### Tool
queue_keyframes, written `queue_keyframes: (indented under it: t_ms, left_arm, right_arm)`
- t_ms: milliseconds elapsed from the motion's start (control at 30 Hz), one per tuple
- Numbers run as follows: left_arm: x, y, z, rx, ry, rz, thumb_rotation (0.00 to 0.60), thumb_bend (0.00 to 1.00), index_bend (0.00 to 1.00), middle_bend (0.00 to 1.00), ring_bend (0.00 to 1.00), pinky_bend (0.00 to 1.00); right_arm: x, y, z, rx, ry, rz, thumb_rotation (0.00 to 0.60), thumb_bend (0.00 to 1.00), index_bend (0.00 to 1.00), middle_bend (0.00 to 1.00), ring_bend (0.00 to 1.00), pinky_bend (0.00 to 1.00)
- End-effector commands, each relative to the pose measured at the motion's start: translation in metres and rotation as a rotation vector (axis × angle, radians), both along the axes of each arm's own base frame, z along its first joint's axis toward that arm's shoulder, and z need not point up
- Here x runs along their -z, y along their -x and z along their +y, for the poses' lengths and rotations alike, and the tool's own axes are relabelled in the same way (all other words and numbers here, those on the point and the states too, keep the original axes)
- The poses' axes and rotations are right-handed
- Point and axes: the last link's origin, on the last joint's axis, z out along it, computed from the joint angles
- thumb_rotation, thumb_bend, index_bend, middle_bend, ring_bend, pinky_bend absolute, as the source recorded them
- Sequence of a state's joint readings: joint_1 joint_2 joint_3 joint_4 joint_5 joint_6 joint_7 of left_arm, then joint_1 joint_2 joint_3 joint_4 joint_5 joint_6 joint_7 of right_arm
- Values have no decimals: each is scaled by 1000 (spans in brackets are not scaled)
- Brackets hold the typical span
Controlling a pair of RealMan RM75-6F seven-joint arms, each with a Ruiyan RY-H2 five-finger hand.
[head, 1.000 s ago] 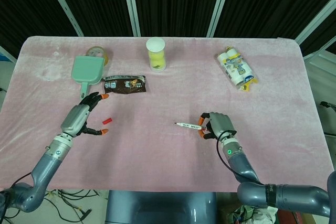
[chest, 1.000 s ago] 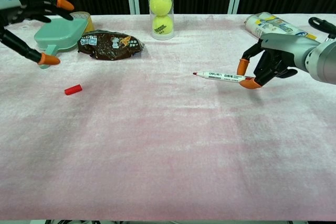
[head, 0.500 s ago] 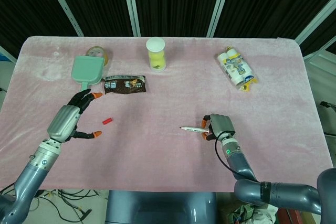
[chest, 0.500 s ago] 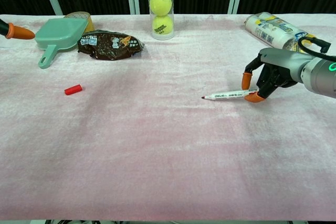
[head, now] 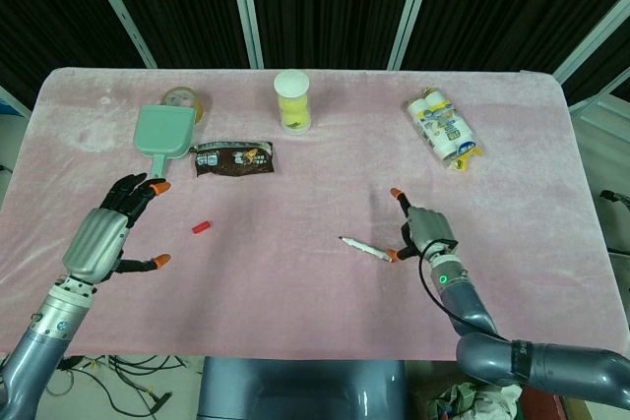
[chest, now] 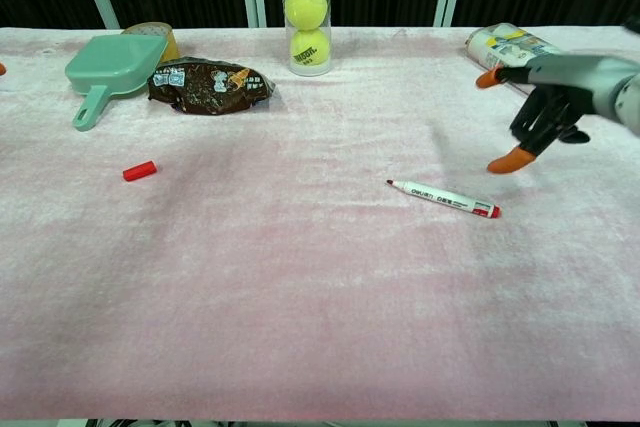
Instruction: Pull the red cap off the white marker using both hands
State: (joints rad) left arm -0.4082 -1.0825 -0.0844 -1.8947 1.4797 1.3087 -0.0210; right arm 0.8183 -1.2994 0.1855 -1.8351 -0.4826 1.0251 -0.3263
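The white marker [head: 365, 248] [chest: 445, 198] lies uncapped on the pink cloth, its tip pointing left. The red cap [head: 201, 228] [chest: 139, 170] lies apart from it, far to the left. My right hand [head: 421, 228] [chest: 550, 92] hovers just right of the marker's back end, fingers spread, holding nothing. In the head view my left hand [head: 101, 235] is near the table's left front edge, fingers apart and empty, left of the cap. The chest view shows only an orange sliver of it at the left border.
A green dustpan [head: 162, 132] [chest: 110, 68], a tape roll [head: 183, 98], a brown snack bag [head: 233, 158] [chest: 208, 84], a tennis ball tube [head: 292, 100] [chest: 304, 16] and a wrapped roll pack [head: 444, 128] [chest: 514, 47] line the far side of the table [head: 295, 292].
My right hand has let go of the marker and opened, shifting slightly to the right; the marker now rests on the cloth. My left hand has drawn back towards the left front edge.
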Motion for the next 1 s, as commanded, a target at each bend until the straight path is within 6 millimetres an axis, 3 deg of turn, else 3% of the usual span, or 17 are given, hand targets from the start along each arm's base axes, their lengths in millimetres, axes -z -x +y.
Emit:
queue_keyframes:
  t_ms: [33,100,200,333,467,567,667,1000]
  left_arm:
    - [-7,21,-14,-21,-3,95,600,35,120,107,0,0]
    - [-11,30,-22,-22,-14,127,600,36,120,105,0,0]
    - [-18,45,-32,-34,-43,174,600,36,120,99,0,0]
    - [-25,72,-50,-87,-96,247,600,3,121,87,0,0]
    - [-33,98,-66,-186,-135,195,600,0,122,80,0,0]
    - [-38,113,-79,-193,-184,152,600,0,122,72,0,0]
    - [-39,124,-86,-227,-200,142,600,0,116,62,0,0]
    - [-55,127,-93,-237,-262,142,600,0,99,51,0,0]
  right_arm:
    - [-67,15,17,-29,152,18,600,26,10,550,682,531]
    - [-87,26,34,-53,198,48,600,39,7,369,493,335]
    - [-109,46,54,-104,296,115,600,42,6,232,337,267]
    - [-128,85,101,-158,430,267,600,42,6,192,292,257]
    - [-130,118,153,-175,496,362,600,42,6,174,287,242]
    - [-125,130,181,-225,496,410,600,42,6,154,285,228]
    - [-125,133,188,-228,493,450,600,43,3,134,285,225]
    - [-133,135,192,-175,402,497,600,48,0,134,292,225]
